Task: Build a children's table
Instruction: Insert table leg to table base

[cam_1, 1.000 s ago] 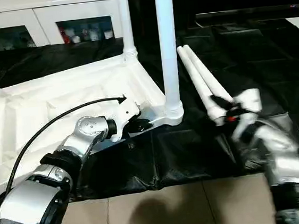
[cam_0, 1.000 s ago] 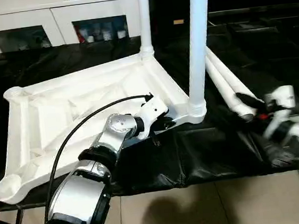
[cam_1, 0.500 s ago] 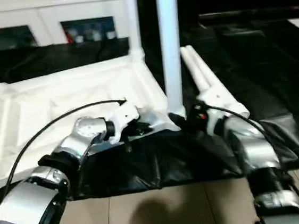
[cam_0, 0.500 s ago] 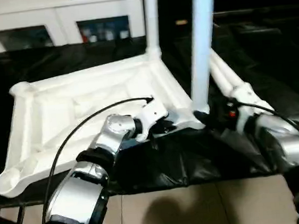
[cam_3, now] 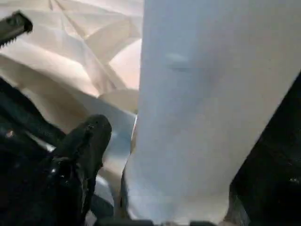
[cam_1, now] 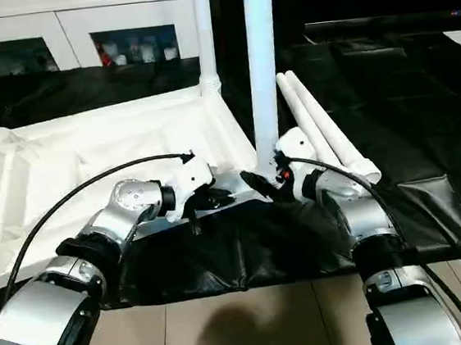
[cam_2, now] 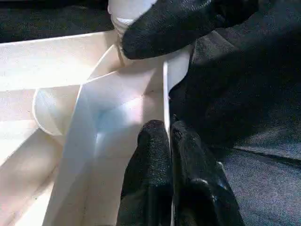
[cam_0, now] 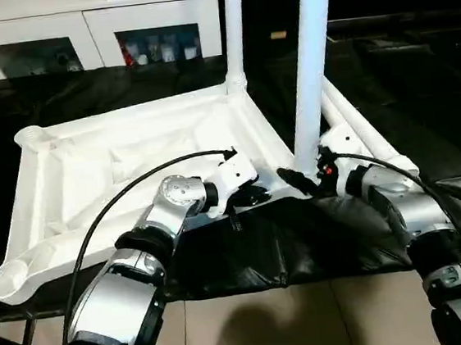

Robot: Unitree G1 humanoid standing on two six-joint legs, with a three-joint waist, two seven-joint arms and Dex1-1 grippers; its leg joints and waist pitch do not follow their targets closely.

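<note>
The white table top [cam_0: 98, 166] lies upside down on black cloth, ribbed underside up. Two white legs stand upright in its sockets, one at the far corner [cam_0: 233, 24] and one at the near right corner [cam_0: 312, 65]. Two loose legs [cam_0: 368, 135] lie to the right. My left gripper [cam_0: 253, 193] is shut on the top's thin near rim [cam_2: 165, 84], its fingers [cam_2: 151, 160] pinching the edge. My right gripper [cam_0: 296, 180] sits against the base of the near upright leg [cam_3: 197, 94], right by the corner socket.
A white glass-door cabinet [cam_0: 92, 30] stands behind the work. The black cloth [cam_0: 344, 235] hangs over the front edge above a tiled floor [cam_0: 255, 326]. A black cable [cam_0: 111, 210] arcs over my left forearm.
My right arm has swung left from the loose legs to the base of the near upright leg. The left gripper has stayed on the rim.
</note>
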